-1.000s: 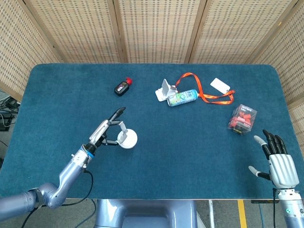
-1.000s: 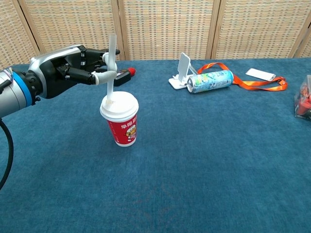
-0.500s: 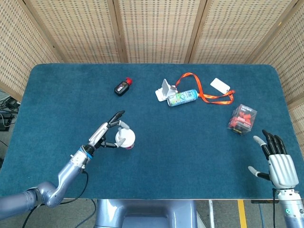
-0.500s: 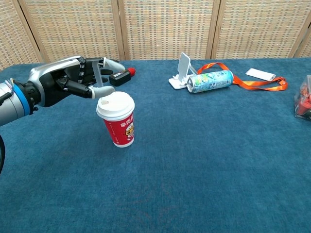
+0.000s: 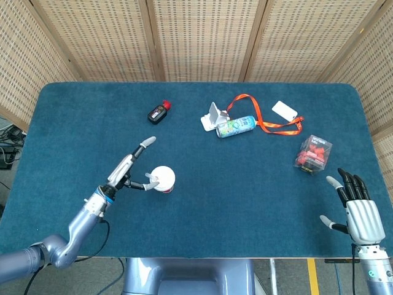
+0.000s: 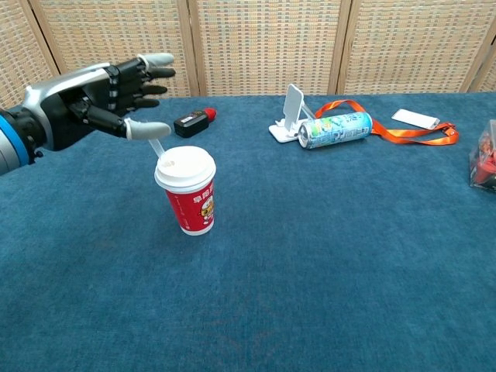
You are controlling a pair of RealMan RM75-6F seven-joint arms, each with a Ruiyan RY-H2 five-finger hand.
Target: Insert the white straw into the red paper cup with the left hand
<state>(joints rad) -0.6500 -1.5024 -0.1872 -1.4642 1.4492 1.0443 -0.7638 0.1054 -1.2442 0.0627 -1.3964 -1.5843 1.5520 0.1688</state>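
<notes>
Red paper cup (image 6: 191, 210) has print w/ cartoon face, text not legible.

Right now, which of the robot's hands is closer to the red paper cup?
The left. The left hand hovers open just beside the cup, near the straw in its lid. The right hand sits far across the table at its near edge.

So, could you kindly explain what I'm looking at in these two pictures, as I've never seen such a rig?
It is a two-armed robot with humanlike hands at a blue table. One picture looks down from its head, the other forward from its chest. The left hand, fingers spread, holds nothing and sits beside a red cup with a white straw poking from its lid. The right hand waits open at the table's edge. Also there: a can, phone stand, orange lanyard, small black bottle and clear box.
</notes>
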